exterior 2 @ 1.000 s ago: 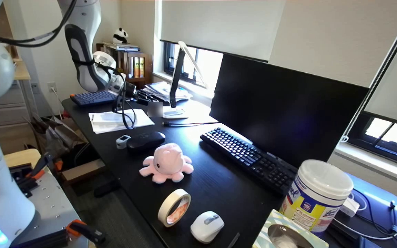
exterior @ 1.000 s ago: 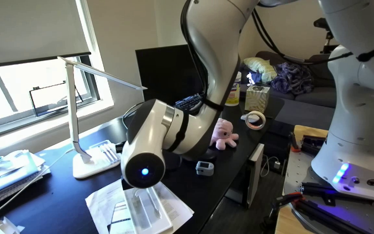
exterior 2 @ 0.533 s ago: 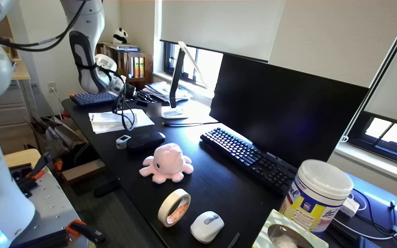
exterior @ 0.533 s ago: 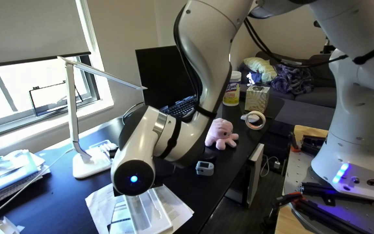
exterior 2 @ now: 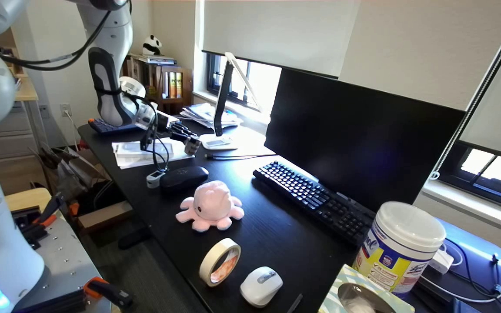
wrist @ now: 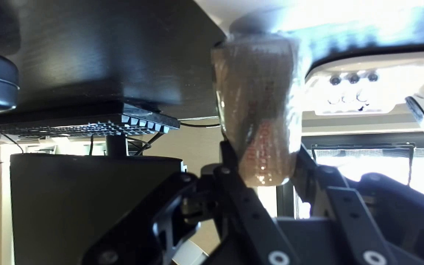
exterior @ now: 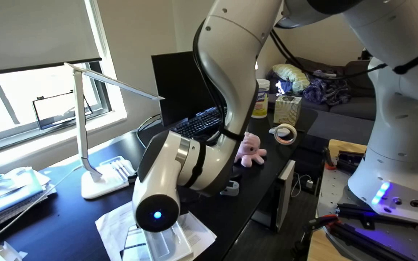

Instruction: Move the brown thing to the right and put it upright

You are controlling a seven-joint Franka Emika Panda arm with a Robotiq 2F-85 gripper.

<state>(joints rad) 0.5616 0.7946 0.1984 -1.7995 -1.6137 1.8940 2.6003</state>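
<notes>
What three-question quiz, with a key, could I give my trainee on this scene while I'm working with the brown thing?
1. In the wrist view, what is between the fingers of the gripper?
2. True or false: the white mouse is lying on top of the keyboard.
3. In an exterior view, which sits between the black case and the tape roll? A: tissue box. B: pink plush octopus. C: wipes tub.

Key: 1. The brown thing. 2. False. 3. B.
</notes>
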